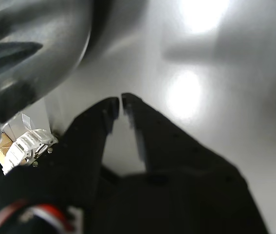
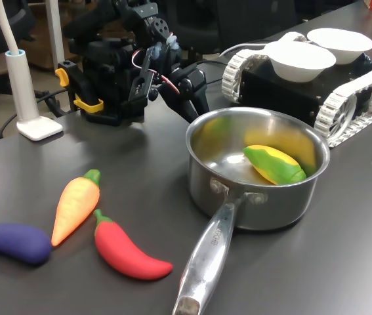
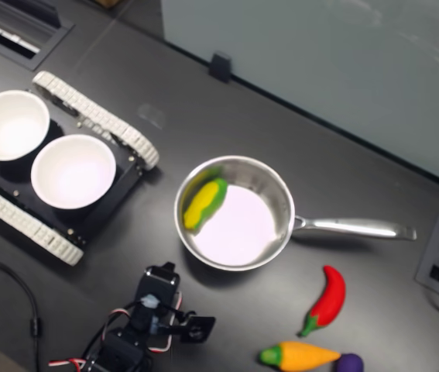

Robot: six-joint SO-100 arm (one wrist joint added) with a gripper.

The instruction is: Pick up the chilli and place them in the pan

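Note:
The red chilli (image 2: 130,252) (image 3: 329,298) lies on the dark table beside the pan handle, with nothing touching it. The steel pan (image 2: 264,207) (image 3: 242,229) stands mid-table and holds a yellow-green corn toy (image 2: 274,164) (image 3: 205,203). My black gripper (image 2: 195,98) (image 3: 196,327) hovers low behind the pan's rim, away from the chilli. In the wrist view its fingertips nearly meet with nothing between them (image 1: 120,101), and the pan's shiny wall (image 1: 30,53) fills the corner beside them.
An orange carrot (image 2: 75,207) (image 3: 300,356) and a purple eggplant (image 2: 12,241) (image 3: 348,362) lie next to the chilli. A tracked vehicle (image 2: 363,92) (image 3: 99,120) carries two white bowls (image 2: 300,59) (image 3: 72,170). A white post on a base (image 2: 25,85) stands by the arm.

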